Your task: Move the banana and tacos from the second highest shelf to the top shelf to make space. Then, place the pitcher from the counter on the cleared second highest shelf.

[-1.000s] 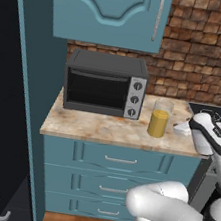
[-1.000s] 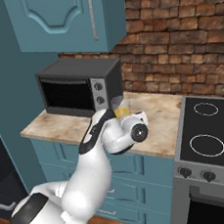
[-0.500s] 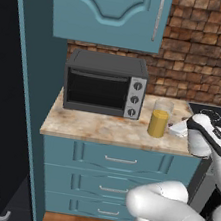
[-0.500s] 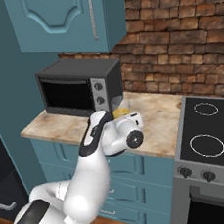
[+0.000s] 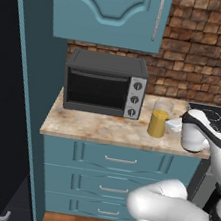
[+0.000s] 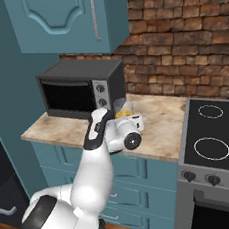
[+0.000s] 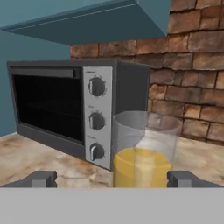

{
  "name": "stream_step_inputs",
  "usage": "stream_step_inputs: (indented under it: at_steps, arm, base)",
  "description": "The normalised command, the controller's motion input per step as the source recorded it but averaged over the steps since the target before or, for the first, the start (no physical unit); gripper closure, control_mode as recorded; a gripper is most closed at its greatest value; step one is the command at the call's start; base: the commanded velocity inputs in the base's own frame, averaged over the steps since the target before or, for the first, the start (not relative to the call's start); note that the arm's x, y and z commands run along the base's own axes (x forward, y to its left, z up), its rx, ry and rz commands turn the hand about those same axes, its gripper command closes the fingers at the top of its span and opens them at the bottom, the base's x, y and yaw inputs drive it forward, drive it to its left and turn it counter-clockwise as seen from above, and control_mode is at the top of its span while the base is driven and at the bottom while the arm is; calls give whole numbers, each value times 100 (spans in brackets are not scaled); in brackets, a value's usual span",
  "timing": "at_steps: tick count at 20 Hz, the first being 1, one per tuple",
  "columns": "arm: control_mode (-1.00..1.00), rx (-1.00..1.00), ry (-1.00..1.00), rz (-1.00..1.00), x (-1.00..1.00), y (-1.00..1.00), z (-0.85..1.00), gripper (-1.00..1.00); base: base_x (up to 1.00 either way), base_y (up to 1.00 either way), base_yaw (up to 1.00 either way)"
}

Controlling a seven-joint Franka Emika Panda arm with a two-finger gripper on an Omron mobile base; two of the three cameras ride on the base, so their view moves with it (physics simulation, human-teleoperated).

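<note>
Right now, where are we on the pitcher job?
Done: cannot tell for the banana and tacos. In hand: the open end effector faces the pitcher, fingertips either side, not yet closed. The pitcher stands upright on the counter beside the toaster oven. Left: grasp it and place it on the second highest shelf.

The pitcher (image 5: 159,118) is clear glass, with orange-yellow juice in the lower half. The counter (image 5: 99,127) is beige speckled stone over teal drawers (image 5: 120,159) (their handles are silver). The toaster oven (image 5: 105,83) is dark grey with a silver knob panel. The far wall (image 5: 203,51) is red-brown brick.
</note>
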Motion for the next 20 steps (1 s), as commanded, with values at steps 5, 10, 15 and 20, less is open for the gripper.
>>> stream_step_inputs:
  at_steps: [5,10,15,20]
  arm:
    - [-100,12,1,-1,26,-7,0,-100]
    - [-100,12,0,0,25,-18,0,-100]
    - [-100,2,0,0,23,-2,-13,-100]
    - [-100,0,0,0,25,0,-26,-100]
  base:
    - [0,0,0]
    - [0,0,0]
    - [0,0,0]
    - [0,0,0]
